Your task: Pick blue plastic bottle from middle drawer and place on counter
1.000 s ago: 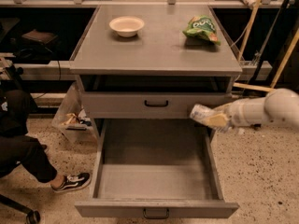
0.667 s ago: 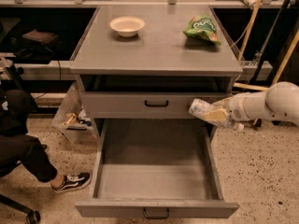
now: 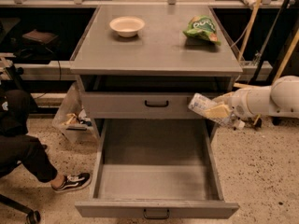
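My gripper point(image 3: 216, 111) comes in from the right on a white arm and is shut on the blue plastic bottle point(image 3: 202, 105). The bottle lies tilted, its end pointing up-left, in front of the closed handled drawer's right end and above the right side of the open middle drawer point(image 3: 156, 209). That drawer is pulled fully out and its tray holds nothing. The counter point(image 3: 156, 45) is the grey top above, higher than the bottle.
A cream bowl point(image 3: 126, 26) stands at the counter's back left and a green snack bag point(image 3: 202, 28) at its back right. A seated person's leg and shoe point(image 3: 70, 182) are at the left floor. A plastic bin point(image 3: 70, 120) stands beside the cabinet.
The gripper with the bottle has moved up, staying in front of the closed drawer's right end.
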Controlling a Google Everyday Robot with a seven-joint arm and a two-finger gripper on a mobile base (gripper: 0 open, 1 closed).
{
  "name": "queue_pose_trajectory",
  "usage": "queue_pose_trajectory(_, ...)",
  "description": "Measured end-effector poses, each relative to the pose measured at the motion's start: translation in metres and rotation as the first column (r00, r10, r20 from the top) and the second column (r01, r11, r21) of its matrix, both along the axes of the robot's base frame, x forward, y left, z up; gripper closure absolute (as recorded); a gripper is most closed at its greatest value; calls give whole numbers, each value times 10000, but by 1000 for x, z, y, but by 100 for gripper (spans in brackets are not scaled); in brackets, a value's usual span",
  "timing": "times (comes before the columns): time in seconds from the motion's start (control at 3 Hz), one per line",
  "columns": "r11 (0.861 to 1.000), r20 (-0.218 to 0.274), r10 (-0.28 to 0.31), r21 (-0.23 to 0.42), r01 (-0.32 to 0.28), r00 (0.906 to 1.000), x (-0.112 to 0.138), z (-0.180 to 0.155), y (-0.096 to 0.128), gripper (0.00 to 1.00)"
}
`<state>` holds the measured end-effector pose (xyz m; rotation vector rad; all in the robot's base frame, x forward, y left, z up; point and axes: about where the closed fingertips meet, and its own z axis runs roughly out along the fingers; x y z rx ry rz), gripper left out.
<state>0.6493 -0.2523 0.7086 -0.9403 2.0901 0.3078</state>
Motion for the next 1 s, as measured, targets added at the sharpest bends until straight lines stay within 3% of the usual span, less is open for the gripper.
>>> queue_pose_trajectory(0.33, 9977, 1176, 606, -369, -567, 9912, -30, 83, 15, 100)
queue_pose_trajectory(0.67, 9865, 2481, 1234, -1361, -916, 9608, -41, 204, 37, 100)
queue_pose_trajectory(1.0, 9685, 3350, 1263, -2453, -430, 9337, -21, 309, 48, 100)
